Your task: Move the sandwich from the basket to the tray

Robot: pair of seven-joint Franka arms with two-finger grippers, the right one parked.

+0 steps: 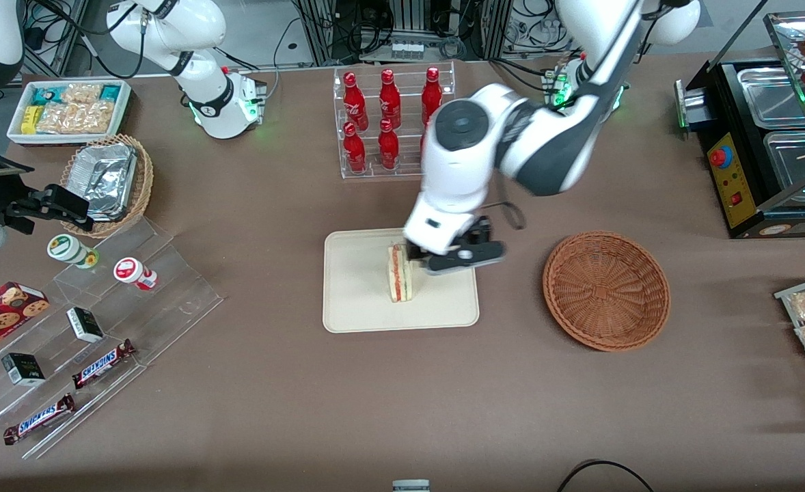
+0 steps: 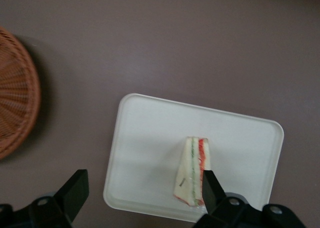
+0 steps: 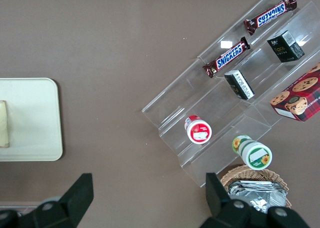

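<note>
Sandwich (image 1: 400, 273) rests on the tray (image 1: 355, 301), standing on one edge with the red and green filling layers showing as stripes. It sits near the tray's middle. Basket (image 1: 606, 290) lies on the worktop (image 1: 273, 205) beside the tray, toward the working arm's end, well apart from it; nothing visible inside it.

Hand (image 1: 437, 258) is well above the tray, clear of the sandwich. In the left wrist view the two fingers stand wide apart; one finger (image 2: 212, 190) is seen against the red-filling side of the wedge, the other finger (image 2: 72, 190) is out over bare worktop clear of the tray's edge. Nothing is between them under grip: the hand is open and holds nothing. The near finger does not touch the wrap.

Judgement: the placing step looks done, with the sandwich released inside the tray rim and the basket without it. Step in hand is the release and clearing away.

Next move needs no straight lift upward before any sideways travel, since the near finger is so far above the wedge that a lateral sweep would not tip it or drag the wrap. The wedge stands on a narrow edge, so it may topple with a small nudge; if it does, it should still land within the tray.

Red bottles (image 1: 389, 116) in their clear rack stand farther from the front camera than the tray, clear of the arm's likely path.
</note>
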